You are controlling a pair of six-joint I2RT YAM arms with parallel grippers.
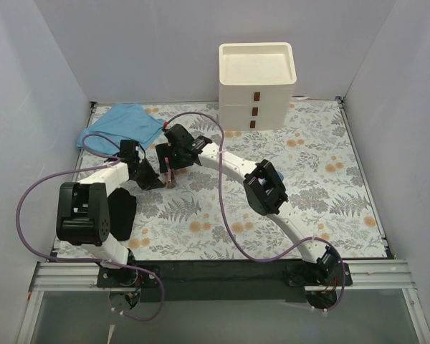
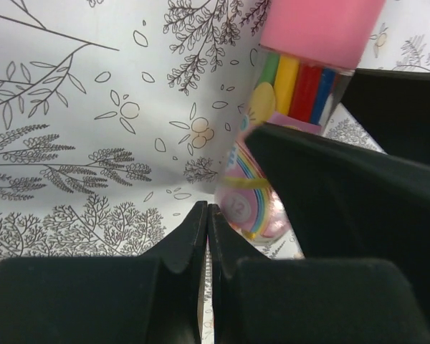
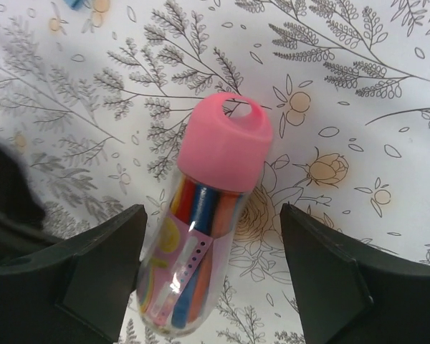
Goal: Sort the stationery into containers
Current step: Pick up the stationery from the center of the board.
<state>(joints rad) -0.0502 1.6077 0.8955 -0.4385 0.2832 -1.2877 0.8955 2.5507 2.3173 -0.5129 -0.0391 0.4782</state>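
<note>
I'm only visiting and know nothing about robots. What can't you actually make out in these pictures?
- Drawer unit, top view: the drawer fronts look closed, so any contents are hidden.
- Pink tube: in the left wrist view a dark finger covers part of it, and in the top view it is too small to read.
- Blue item, top view: mostly hidden by the right arm, so it is unidentifiable.

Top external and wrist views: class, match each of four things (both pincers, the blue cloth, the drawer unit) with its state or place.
1 left pincer
2 right pincer
3 blue cloth
4 drawer unit

A open, straddling the pink-capped tube
B far left corner of the table
C shut, tube beside it
D far edge, near the middle

Pairs: 1-C, 2-A, 3-B, 4-D
</note>
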